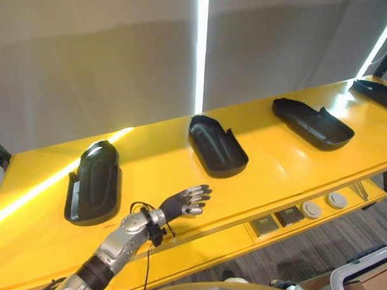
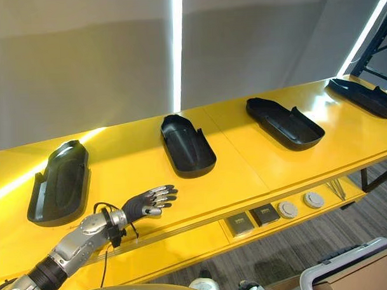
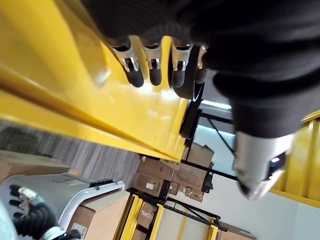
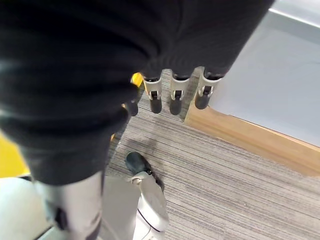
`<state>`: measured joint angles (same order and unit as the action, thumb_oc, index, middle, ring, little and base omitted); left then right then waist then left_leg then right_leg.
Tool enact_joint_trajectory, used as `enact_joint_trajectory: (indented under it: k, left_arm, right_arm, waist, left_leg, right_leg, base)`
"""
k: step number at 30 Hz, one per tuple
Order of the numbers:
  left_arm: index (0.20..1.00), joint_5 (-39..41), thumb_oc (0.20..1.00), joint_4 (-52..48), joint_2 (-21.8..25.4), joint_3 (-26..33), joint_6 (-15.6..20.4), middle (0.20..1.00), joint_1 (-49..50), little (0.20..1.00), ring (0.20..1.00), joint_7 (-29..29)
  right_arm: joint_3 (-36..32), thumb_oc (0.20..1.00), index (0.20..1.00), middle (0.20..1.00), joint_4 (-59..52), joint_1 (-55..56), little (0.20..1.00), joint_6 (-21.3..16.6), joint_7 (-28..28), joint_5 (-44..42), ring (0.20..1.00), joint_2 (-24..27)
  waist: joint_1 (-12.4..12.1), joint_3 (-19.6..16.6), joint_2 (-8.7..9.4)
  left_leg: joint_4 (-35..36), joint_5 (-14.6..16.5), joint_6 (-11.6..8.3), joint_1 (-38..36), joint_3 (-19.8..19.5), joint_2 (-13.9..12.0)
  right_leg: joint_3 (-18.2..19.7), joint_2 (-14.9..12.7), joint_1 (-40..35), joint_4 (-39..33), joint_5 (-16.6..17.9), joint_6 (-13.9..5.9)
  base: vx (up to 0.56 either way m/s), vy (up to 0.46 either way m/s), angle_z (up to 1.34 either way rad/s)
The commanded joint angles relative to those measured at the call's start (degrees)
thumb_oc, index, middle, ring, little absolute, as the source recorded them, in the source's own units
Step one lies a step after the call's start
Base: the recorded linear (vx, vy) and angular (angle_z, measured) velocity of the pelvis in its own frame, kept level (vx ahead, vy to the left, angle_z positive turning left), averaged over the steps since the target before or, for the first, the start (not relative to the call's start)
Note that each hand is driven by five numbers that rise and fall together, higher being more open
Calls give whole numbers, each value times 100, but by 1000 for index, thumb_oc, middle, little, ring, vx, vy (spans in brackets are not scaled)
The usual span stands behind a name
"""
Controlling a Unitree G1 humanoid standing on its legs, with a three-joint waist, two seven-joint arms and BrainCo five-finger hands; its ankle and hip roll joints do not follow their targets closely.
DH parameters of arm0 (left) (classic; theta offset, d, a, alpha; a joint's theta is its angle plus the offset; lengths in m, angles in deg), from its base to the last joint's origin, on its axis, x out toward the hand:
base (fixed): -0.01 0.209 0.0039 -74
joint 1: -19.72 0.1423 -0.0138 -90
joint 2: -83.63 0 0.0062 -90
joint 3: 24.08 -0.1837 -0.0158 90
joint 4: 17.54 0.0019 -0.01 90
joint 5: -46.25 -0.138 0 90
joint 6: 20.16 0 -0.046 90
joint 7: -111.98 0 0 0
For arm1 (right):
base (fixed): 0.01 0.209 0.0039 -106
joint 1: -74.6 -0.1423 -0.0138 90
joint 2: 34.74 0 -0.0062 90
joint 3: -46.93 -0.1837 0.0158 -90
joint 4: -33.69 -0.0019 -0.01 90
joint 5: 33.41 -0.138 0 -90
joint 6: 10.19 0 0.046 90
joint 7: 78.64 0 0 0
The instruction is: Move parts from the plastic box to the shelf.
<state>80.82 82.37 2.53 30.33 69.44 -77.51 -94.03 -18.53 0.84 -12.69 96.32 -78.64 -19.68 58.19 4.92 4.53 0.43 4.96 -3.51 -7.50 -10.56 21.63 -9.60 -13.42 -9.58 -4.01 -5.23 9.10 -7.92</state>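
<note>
Four black moulded parts lie on the yellow shelf (image 1: 156,165), spaced in a row. The leftmost part (image 1: 93,181) lies lengthwise front to back. The middle part (image 1: 217,145) and the third part (image 1: 312,122) lie angled with their open sides up. A fourth part (image 2: 363,96) sits at the far right end. They are well apart from one another, which I judge is deliberate, so each can be set down and picked up without knocking its neighbour.

My left robot hand (image 1: 186,201) hovers over the front edge of the shelf, between the leftmost and middle parts and touching neither. Its fingers are stretched out and relaxed, thumb apart, and it holds nothing; I judge it is free for the next part.

My right robot hand (image 4: 172,95) hangs low over the grey carpet (image 4: 225,175), fingers straight and empty, next to a pale box (image 4: 265,100) with a brown rim. Small round and square fittings (image 1: 310,210) lie on the ledge under the shelf.
</note>
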Motion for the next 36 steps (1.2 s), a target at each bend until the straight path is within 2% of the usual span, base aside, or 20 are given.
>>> enact_joint_trajectory:
  k: [1,2,3,5,7,8,11,12,13,14,19,22,24,25,26,28,29,30,32,36]
  left_arm:
    - [1000,-208,1000,291,-122,47,210,1000,-207,1000,1000,374]
    - [1000,-217,1000,343,-129,65,233,1000,-181,1000,1000,439]
    - [1000,-149,1000,506,-159,181,337,1000,-47,1000,1000,748]
    - [1000,328,1000,555,-231,671,765,1000,245,1000,1000,1044]
    - [1000,552,1000,327,-249,1036,1224,1000,359,1000,1000,1031]
    - [1000,607,1000,-169,-182,1396,1322,1000,413,1000,1000,923]
    - [1000,776,1000,-1043,-69,1844,1730,1000,460,1000,1000,636]
    - [1000,776,1000,-1048,-67,1847,1727,1000,463,1000,1000,637]
    - [1000,994,1000,-1798,-10,2119,1852,1000,337,1000,1000,565]
    - [1000,1053,1000,-1972,2,2182,1969,1000,285,1000,1000,516]
    - [1000,1264,1000,-2861,-195,2438,1893,1000,-250,1000,1000,582]
    - [1000,1383,1000,-3182,-360,2590,2145,1000,-382,1000,1000,960]
    - [1000,1096,1000,-3277,-439,2724,2396,1000,-450,1000,1000,1279]
    - [1000,1096,1000,-3277,-439,2724,2396,1000,-450,1000,1000,1279]
    - [1000,253,1000,-3527,-472,3071,2691,1000,-457,1000,1000,2023]
    - [1000,-70,1000,-3553,-439,3185,2847,1000,-458,1000,1000,2322]
    - [1000,-402,1000,-3579,-398,3354,2949,1000,-452,1000,1000,2695]
    - [1000,-452,1000,-3611,-374,3421,2933,1000,-441,1000,1000,2791]
    - [1000,-1418,1000,-3623,-139,3923,3027,1000,-364,1000,1000,4125]
    - [1000,-2469,1000,-3328,296,4646,2980,1000,-92,1000,1000,6030]
  right_arm:
    - [125,1000,1000,1000,79,-461,1000,28,-13,-49,1000,121]
    - [122,1000,1000,1000,73,-458,1000,29,-12,-53,1000,126]
    - [94,1000,1000,1000,24,-437,1000,57,-6,-75,1000,132]
    - [-8,1000,1000,1000,-143,-329,1000,148,-18,-150,1000,124]
    - [-90,1000,1000,1000,-245,-250,1000,216,-58,-215,1000,99]
    - [-162,1000,1000,1000,-285,-202,1000,252,-94,-256,1000,74]
    - [-241,1000,1000,1000,-213,-183,1000,222,-145,-284,1000,32]
    - [-240,1000,1000,1000,-212,-184,1000,222,-145,-284,1000,31]
    - [-256,1000,1000,1000,-109,-201,1000,199,-186,-256,1000,1]
    - [-251,1000,1000,1000,-76,-216,1000,192,-192,-223,1000,-14]
    - [-130,1000,1000,1000,47,-278,1000,210,-208,-49,1000,-146]
    - [-98,1000,1000,1000,-6,-233,1000,284,-212,4,1000,-231]
    - [-91,1000,1000,1000,-11,-213,1000,310,-228,31,1000,-287]
    - [-91,1000,1000,1000,-11,-213,1000,310,-228,31,1000,-287]
    - [-79,1000,1000,1000,-9,-178,1000,351,-271,9,1000,-376]
    - [-78,1000,1000,1000,1,-165,1000,364,-295,-7,1000,-406]
    - [-90,1000,1000,1000,22,-148,1000,357,-310,3,1000,-429]
    - [-92,1000,1000,1000,30,-147,1000,354,-315,-5,1000,-432]
    - [-107,1000,1000,1000,32,-116,1000,358,-317,15,1000,-438]
    - [-113,1000,1000,1000,54,-88,1000,315,-260,59,1000,-394]
  waist:
    - [-24,576,-90]
    - [-27,579,-88]
    - [-52,592,-78]
    - [-136,634,-48]
    - [-195,660,-34]
    - [-265,682,-30]
    - [-375,707,-44]
    - [-373,707,-43]
    - [-441,701,-72]
    - [-451,696,-77]
    - [-437,590,-53]
    - [-417,541,-33]
    - [-415,521,-20]
    - [-415,521,-20]
    - [-455,511,3]
    - [-476,505,6]
    - [-503,497,4]
    - [-512,493,6]
    - [-602,480,4]
    - [-734,460,10]
  left_leg:
    - [-8,469,388,-383,85,159]
    - [-9,469,389,-384,80,159]
    - [-14,462,385,-380,60,163]
    - [-20,460,393,-366,14,171]
    - [-21,458,410,-359,-29,178]
    - [-21,462,423,-358,-73,185]
    - [-16,455,429,-349,-155,189]
    - [-16,455,429,-349,-156,189]
    - [-9,450,427,-346,-211,193]
    - [-6,449,426,-347,-230,193]
    - [4,347,415,-317,-217,186]
    - [4,356,398,-325,-233,182]
    - [4,365,394,-329,-257,184]
    - [4,365,394,-329,-257,184]
    - [4,365,379,-326,-304,188]
    - [4,369,379,-326,-320,189]
    - [4,368,373,-319,-344,188]
    - [4,368,371,-316,-356,188]
    - [4,365,360,-297,-443,198]
    - [4,358,336,-286,-556,217]
  right_leg:
    - [-149,43,-684,23,-572,-219]
    - [-149,44,-686,23,-573,-218]
    - [-158,45,-695,23,-575,-213]
    - [-207,34,-713,23,-580,-192]
    - [-250,26,-731,23,-576,-167]
    - [-289,19,-754,23,-574,-141]
    - [-358,7,-784,23,-571,-116]
    - [-358,7,-784,23,-571,-116]
    - [-405,-6,-808,23,-569,-113]
    - [-417,-9,-817,23,-570,-114]
    - [-461,-18,-801,23,-528,-91]
    - [-457,-19,-816,23,-546,-104]
    - [-454,-15,-828,23,-561,-104]
    - [-454,-15,-829,23,-561,-104]
    - [-473,-17,-853,23,-587,-100]
    - [-486,-17,-864,23,-596,-100]
    - [-506,-21,-871,23,-608,-100]
    - [-516,-22,-874,23,-614,-100]
    - [-587,-26,-908,23,-649,-92]
    - [-699,-34,-973,23,-691,-74]
  base:
    - [-1,-3,-8]
    - [2,-8,-7]
    - [-3,-14,-6]
    - [0,0,0]
    - [0,0,0]
    - [-5,-12,3]
    - [-4,-8,16]
    - [-3,0,23]
    - [2,1,10]
    - [6,0,5]
    - [10,-17,14]
    - [11,-6,0]
    - [0,0,0]
    - [33,-34,-3]
    - [0,0,0]
    - [15,-15,0]
    - [12,-10,4]
    - [16,-14,5]
    - [19,-14,9]
    - [19,-4,13]
